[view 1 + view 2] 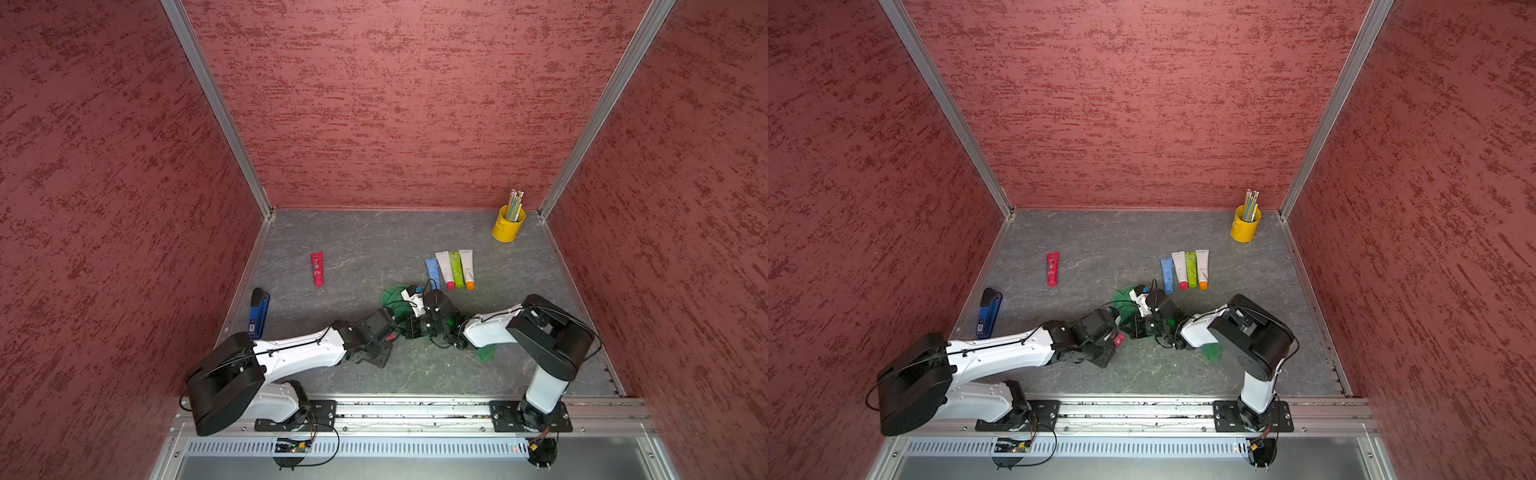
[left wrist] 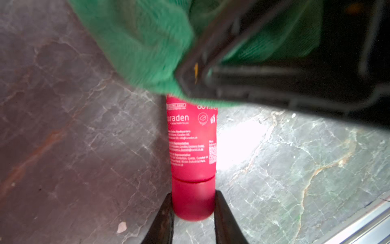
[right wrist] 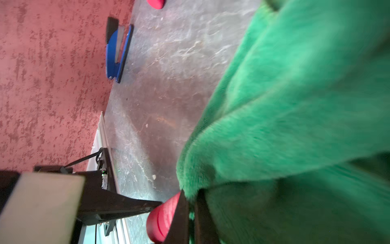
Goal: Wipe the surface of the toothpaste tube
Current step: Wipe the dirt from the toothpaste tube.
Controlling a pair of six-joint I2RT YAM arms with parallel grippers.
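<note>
A red toothpaste tube [image 2: 193, 143] with white print is held by its cap between the fingers of my left gripper [image 2: 193, 202], which is shut on it. A green cloth [image 2: 143, 46] lies over the tube's far end. My right gripper [image 3: 191, 202] is shut on a fold of this cloth [image 3: 295, 105], over the tube's body. In both top views the two grippers meet at the table's front middle, where only a sliver of the tube [image 1: 391, 337] shows, with the cloth [image 1: 395, 297] bunched behind them.
Another red tube [image 1: 317, 269] lies at the left middle. A row of several coloured tubes [image 1: 451, 270] lies just behind the grippers. A yellow cup of pencils [image 1: 508, 224] stands at the back right. A blue stapler [image 1: 258, 313] lies by the left wall.
</note>
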